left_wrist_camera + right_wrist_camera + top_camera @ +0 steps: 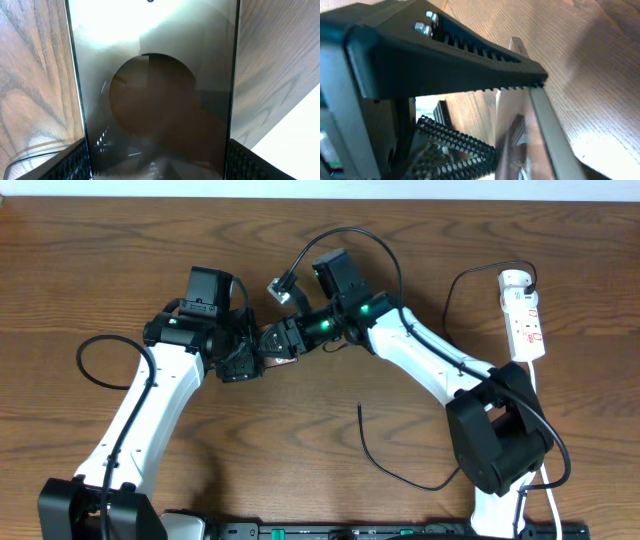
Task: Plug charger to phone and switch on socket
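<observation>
The left gripper (248, 362) was clenched across the width of the phone (160, 100), a dark brown glossy rectangular slab. Its two black ribbed fingers (75, 161) pressed the phone's long edges from either side, probably to steady the phone for the plug. The right gripper (283, 340) met it nose to nose over the middle of the brown wood-grain table (100, 250). In the right wrist view its toothed black fingers (470, 50) stood apart with wood grain between them, nothing clamped, and the upper tip lay against or just beside the phone's thin edge. That placement suggested a steadying or regrasping role, though contact could not be confirmed. The phone's long axis ran straight out from the left palm toward the right arm, screen facing the left wrist camera. Which end carried the port could not be told. The charger (385, 465), a long thin black cable, lay well apart on the table toward the robot. Its loose connector tip (360, 408) was free and pointed away from the robot. The socket (524, 320), a narrow white power strip with red marks, lay at the far right, its long axis running toward and away from the robot. A black lead entered its far end. By this arrangement neither plugging nor switching appeared done.
</observation>
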